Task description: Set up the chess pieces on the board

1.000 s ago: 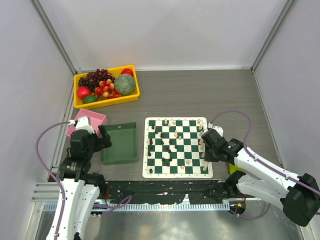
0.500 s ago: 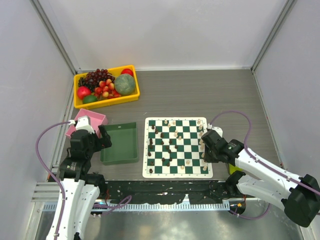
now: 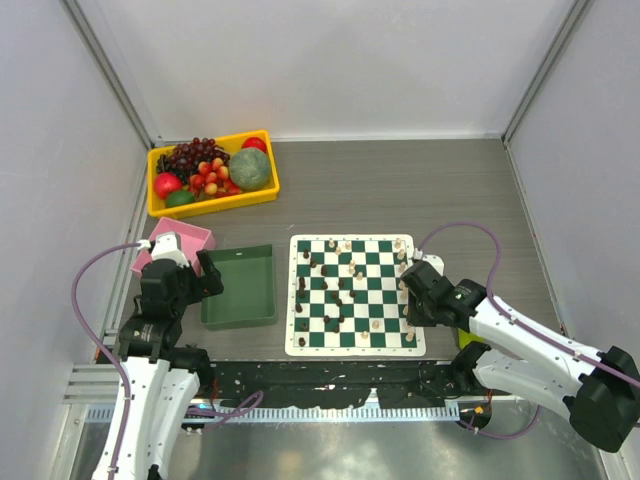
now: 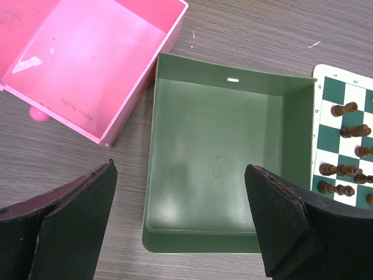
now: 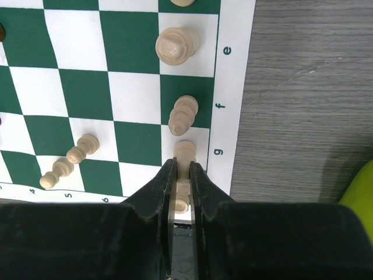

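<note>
Chess pieces (image 3: 340, 290) stand scattered over the board (image 3: 356, 349), dark ones mostly on its left half, cream ones on its right. Right gripper (image 5: 183, 175) is clenched on a cream piece (image 5: 185, 150) at the board's right edge, beside the g mark. Left gripper (image 4: 179, 172) hangs with jaws spread wide above the green tray (image 4: 233, 80)

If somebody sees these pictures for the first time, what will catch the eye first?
Most likely the green and white board in the middle of the table, with dark and cream chess pieces scattered on it, and the right gripper shut on a cream piece at its right edge. Then the yellow tray of bright fruit at the far left, and the left gripper open above a green tray.
</note>
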Available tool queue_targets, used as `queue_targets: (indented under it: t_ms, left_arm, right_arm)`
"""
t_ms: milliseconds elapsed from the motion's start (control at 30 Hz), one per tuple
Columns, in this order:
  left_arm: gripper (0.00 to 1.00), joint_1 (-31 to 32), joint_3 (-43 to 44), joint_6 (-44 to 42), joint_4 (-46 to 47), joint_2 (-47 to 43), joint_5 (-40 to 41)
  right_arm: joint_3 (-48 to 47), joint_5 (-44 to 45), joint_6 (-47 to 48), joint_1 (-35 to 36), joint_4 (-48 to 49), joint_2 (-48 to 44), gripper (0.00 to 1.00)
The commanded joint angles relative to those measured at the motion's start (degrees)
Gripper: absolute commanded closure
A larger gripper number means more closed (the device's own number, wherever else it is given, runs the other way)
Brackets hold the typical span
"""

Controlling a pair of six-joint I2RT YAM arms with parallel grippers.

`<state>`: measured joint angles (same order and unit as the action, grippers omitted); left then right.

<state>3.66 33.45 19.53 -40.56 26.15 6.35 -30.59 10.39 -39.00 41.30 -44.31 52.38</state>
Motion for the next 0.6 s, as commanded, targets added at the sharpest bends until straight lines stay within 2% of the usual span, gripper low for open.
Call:
queue_targets:
  t_ms: [0, 267, 567]
  left_arm:
    - [0.01, -0.15, 0.56, 0.42, 2.06, 0.30, -0.37]
    - [0.01, -0.14, 0.65, 0.42, 2.06, 0.30, -0.37]
    - [0.01, -0.06, 0.56, 0.42, 2.06, 0.04, -0.20]
  right_arm:
    - [-0.96, 0.68, -0.63, 0.45, 0.63, 0.27, 0.79]
    - [-2.19, 0.68, -0.11, 0.45, 0.55, -0.96, 0.65]
    - [-10.10, 3.14, 1.39, 0.62, -3.23, -3.86, 0.57]
